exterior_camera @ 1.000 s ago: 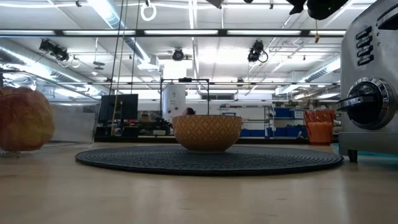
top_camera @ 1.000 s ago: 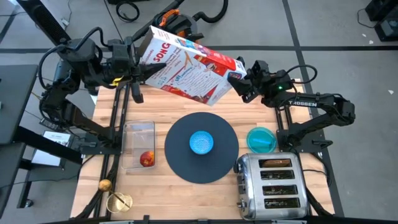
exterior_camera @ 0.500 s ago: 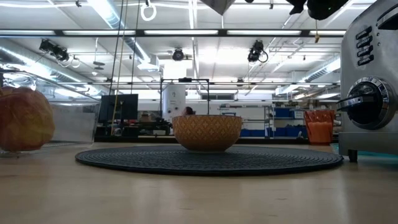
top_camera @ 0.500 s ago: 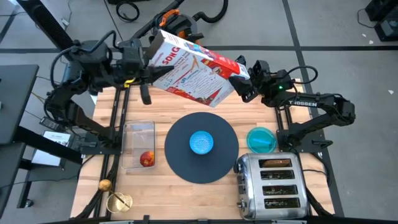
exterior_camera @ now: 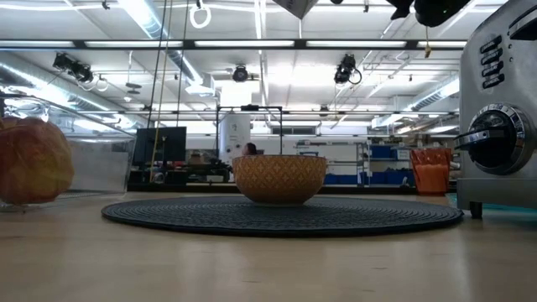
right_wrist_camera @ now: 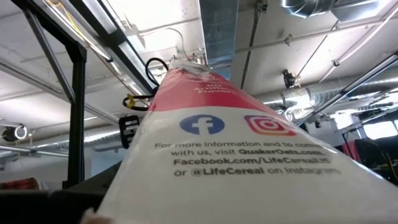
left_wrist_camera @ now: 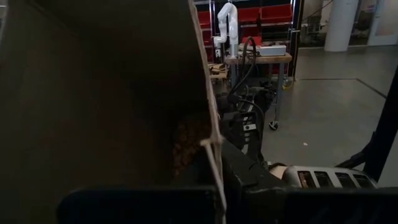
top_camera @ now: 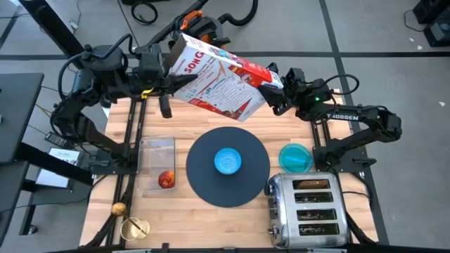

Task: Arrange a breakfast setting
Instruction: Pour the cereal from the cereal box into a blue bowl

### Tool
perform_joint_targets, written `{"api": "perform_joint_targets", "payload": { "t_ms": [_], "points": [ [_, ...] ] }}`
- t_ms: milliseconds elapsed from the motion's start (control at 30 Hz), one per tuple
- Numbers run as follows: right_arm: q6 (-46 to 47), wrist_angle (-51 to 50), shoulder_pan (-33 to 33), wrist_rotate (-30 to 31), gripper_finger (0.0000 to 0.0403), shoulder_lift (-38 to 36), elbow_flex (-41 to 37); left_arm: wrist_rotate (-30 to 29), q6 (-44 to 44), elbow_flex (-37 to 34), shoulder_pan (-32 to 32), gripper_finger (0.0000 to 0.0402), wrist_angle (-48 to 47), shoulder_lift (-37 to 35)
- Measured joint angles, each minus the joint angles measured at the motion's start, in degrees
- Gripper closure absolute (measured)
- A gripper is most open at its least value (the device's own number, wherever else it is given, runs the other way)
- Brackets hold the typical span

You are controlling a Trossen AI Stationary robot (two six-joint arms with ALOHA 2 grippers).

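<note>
A white and red cereal box [top_camera: 221, 77] hangs tilted in the air over the table's far part, between both grippers. My left gripper [top_camera: 163, 88] is shut on its open end, my right gripper [top_camera: 271, 91] on its red end. The small light-blue bowl [top_camera: 227, 160] stands on the dark round mat [top_camera: 204, 176]. The teal dish [top_camera: 295, 157] lies to the mat's right. The red apple [top_camera: 166, 179] lies in a clear box [top_camera: 157, 151] to the mat's left. A gold spoon [top_camera: 132, 225] lies at the near left. The orange cup [exterior_camera: 430, 172] shows only in the low view. My left gripper holds the box at its open end [top_camera: 174, 74], coming level from the table's left. Its wrist view looks into the dark inside, past the wall's edge [left_wrist_camera: 211, 124]; how the fingers sit does not show. My right gripper holds the box's red closed end [top_camera: 264, 83], coming from the table's right. The printed narrow side [right_wrist_camera: 236, 155] runs away from it; the box hides the fingers. The box is clear of the table, one corner [top_camera: 242, 116] lowest.
A chrome toaster [top_camera: 306, 211] stands at the near right, close to the teal dish. Cereal [left_wrist_camera: 186, 146] shows deep inside the box. The box's low corner [exterior_camera: 294, 7] shows at the low view's top, high above the bowl [exterior_camera: 279, 178].
My left gripper has gone toward the table's right edge with the box's open end, while my right gripper has stayed. The box has turned more on end and its lowest corner has come down a little over the mat.
</note>
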Motion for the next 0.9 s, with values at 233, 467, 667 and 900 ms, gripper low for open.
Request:
{"api": "perform_joint_targets", "payload": {
  "t_ms": [233, 467, 667, 900],
  "points": [
    [-0.8, -0.1, 0.0, 0.2, 0.0167, 0.0, 0.0, -0.3, 0.1, 0.0, 0.0, 0.0376, -0.4, 0.1],
    [-1.1, -0.2, -1.0, -1.8, 0.0167, -0.4, 0.0, -0.3, 0.0, -0.1, -0.1, 0.0304, -1.9, -2.7],
    [2.8, -0.2, -2.5, -7.5, 0.0168, -2.2, -0.9, -0.3, 0.3, -0.1, -0.5, 0.0240, -5.9, -9.1],
    [5.6, -5.4, -4.9, -10.6, 0.0169, -7.9, -5.7, -0.4, -5.4, 0.0, -0.4, 0.0239, -15.4, -14.8]
  ]
}}
